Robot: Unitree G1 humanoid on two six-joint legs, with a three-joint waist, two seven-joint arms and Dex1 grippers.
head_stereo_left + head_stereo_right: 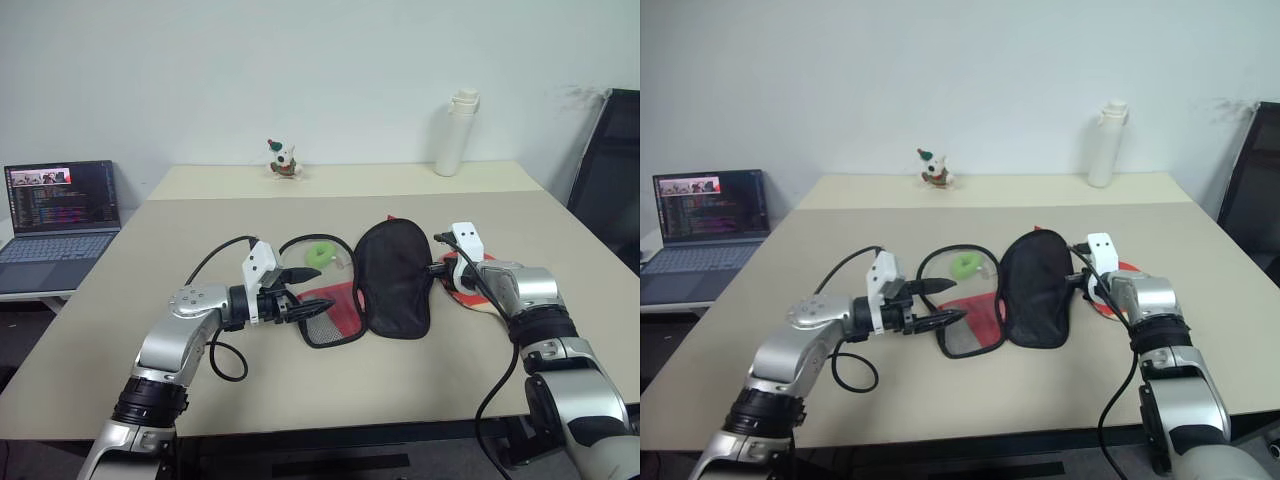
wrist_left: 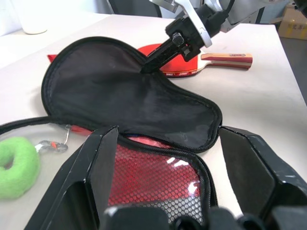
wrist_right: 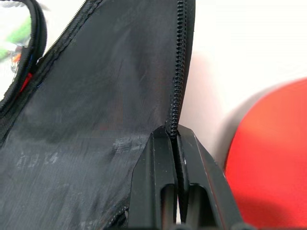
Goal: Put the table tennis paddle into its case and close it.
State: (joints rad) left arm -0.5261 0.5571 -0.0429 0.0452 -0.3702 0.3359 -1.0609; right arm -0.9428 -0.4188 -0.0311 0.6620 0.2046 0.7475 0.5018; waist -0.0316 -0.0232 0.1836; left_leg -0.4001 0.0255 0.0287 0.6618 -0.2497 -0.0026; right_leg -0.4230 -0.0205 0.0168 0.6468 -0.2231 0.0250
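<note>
R claw (image 2: 149, 66) pinches zip edge of open case (image 1: 395, 275), arm reaching fwd-left. L claw (image 1: 305, 292) wide, level, over mesh half. Paddle (image 2: 211, 62) on table (image 1: 200, 230).

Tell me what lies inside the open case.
Inside the case a green ring, black lining and a red mesh-covered pocket show. The table tennis paddle lies outside, on the table. The raised flap hides part of it.

case (image 1: 392, 280) open on table (image 1: 200, 380), paddle (image 1: 470, 290) just right

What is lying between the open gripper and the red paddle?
The case, unzipped and spread flat, lies between the left gripper and the table tennis paddle, as the left eye view shows.
</note>
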